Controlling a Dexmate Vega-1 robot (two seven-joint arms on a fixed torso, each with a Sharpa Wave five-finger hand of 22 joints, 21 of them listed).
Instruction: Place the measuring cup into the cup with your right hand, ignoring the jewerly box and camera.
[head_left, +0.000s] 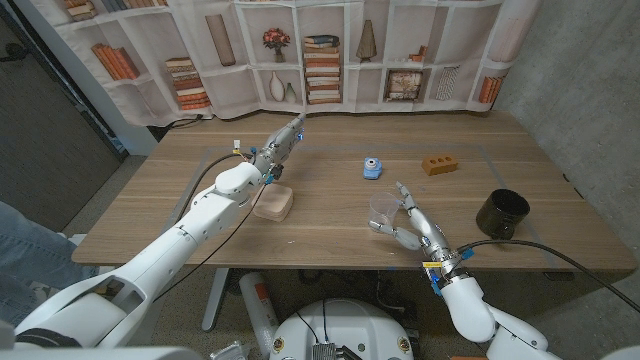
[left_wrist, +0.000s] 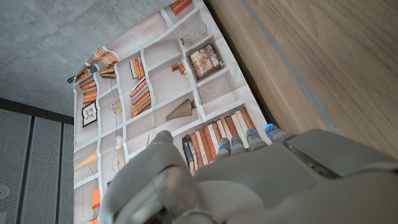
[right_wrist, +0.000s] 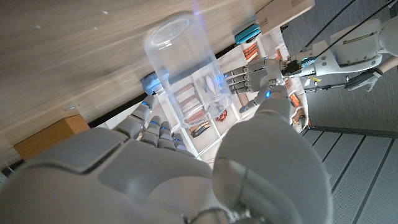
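- While my right hand (head_left: 408, 228) sits near the table's (head_left: 330, 235) front edge, its fingers and thumb are open around the clear measuring cup (head_left: 383, 209).
- Black cup (head_left: 502, 212): at three o'clock from that hand, well apart.
- My left hand (head_left: 280, 146): raised, fingers straight and close together, holding nothing.
- Blue camera (head_left: 372, 168), at twelve o'clock from the measuring cup.

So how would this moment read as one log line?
right robot hand: open around measuring cup | black cup: empty, apart | left robot hand: raised, idle
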